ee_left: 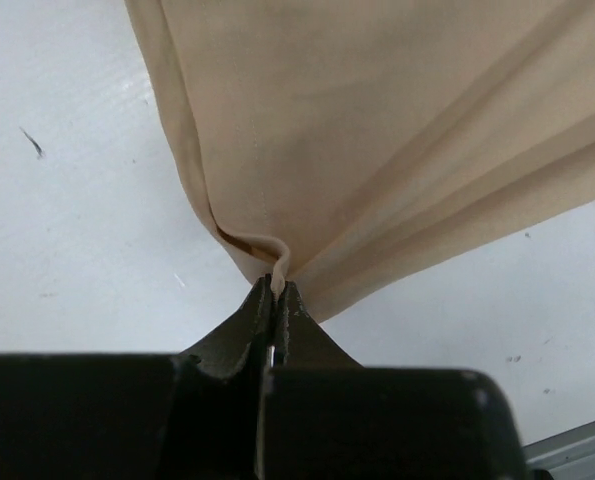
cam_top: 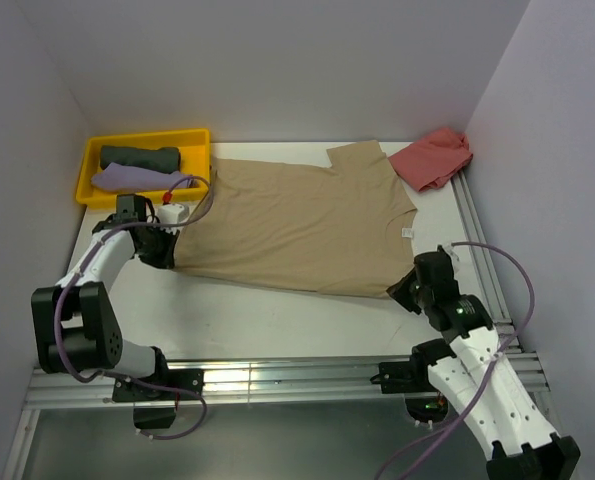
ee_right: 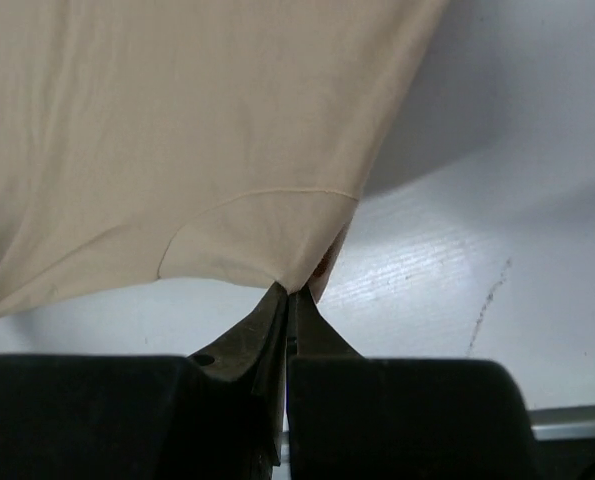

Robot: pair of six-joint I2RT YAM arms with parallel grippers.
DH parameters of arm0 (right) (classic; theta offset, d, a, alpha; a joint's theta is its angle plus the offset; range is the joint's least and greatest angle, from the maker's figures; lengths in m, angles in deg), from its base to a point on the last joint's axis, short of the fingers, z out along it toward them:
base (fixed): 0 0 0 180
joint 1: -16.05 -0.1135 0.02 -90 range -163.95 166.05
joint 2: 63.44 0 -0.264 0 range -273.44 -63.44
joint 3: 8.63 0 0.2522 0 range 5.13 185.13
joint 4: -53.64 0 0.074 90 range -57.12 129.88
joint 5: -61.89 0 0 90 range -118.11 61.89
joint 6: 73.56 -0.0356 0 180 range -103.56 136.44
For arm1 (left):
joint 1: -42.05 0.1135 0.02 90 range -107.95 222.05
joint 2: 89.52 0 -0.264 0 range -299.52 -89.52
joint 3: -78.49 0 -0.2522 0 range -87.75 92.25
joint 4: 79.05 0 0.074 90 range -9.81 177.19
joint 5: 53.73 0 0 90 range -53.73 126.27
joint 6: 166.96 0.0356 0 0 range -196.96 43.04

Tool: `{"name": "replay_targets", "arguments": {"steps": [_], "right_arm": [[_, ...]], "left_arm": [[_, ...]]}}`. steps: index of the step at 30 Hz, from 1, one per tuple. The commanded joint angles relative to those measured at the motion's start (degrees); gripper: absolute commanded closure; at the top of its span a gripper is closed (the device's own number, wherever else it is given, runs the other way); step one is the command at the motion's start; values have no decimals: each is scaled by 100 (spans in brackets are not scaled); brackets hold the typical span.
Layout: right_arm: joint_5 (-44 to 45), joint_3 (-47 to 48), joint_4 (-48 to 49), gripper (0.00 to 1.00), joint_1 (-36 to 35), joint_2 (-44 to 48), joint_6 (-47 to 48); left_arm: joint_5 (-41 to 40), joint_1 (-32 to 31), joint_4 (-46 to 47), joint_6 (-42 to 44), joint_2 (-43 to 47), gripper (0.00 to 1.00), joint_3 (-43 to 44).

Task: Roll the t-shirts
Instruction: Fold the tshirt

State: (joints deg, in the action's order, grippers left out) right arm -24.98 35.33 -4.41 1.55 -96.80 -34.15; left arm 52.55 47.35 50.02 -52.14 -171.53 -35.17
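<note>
Two garments, the dark grey-green tee (cam_top: 139, 157) and the lilac tee (cam_top: 127, 178), lie in the yellow tray (cam_top: 147, 137) at the far left of the bench (cam_top: 277, 320). The left fingers (ee_left: 247, 320) are pinched tight on the near-left hem corner of the tan tee (cam_top: 297, 225), and the right fingers (ee_right: 262, 320) are pinched tight on its near-right corner. It lies spread flat mid-bench, long axis running left to right, hem leftward and sleeves rightward, while the salmon-red tee (cam_top: 432, 158) sits crumpled at the far right.

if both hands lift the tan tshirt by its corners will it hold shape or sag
Probably sag: the tan t-shirt bunches into folds where the left hand pinches it. It looks thin, so likely light to lift. The right hand holds only a small corner, which might slip.
</note>
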Motion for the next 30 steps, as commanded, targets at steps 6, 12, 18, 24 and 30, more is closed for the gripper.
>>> {"name": "replay_targets", "arguments": {"steps": [6,12,18,24,30], "right_arm": [[-50,671,-1378,100,-26,849,-100],[-41,935,-2003,100,-26,1297,-170],[-146,988,-2382,100,-26,1596,-206],[-173,857,-2191,100,-26,1649,-276],[-42,672,-1162,100,-26,816,-206]], "left_arm": [[-379,-12,-352,339,757,100,-423],[-476,-11,-633,489,1188,100,-670],[-467,-11,-1037,655,1618,100,-793],[-459,-11,-1038,647,1514,100,-732],[-195,-29,-924,358,539,100,260]]}}
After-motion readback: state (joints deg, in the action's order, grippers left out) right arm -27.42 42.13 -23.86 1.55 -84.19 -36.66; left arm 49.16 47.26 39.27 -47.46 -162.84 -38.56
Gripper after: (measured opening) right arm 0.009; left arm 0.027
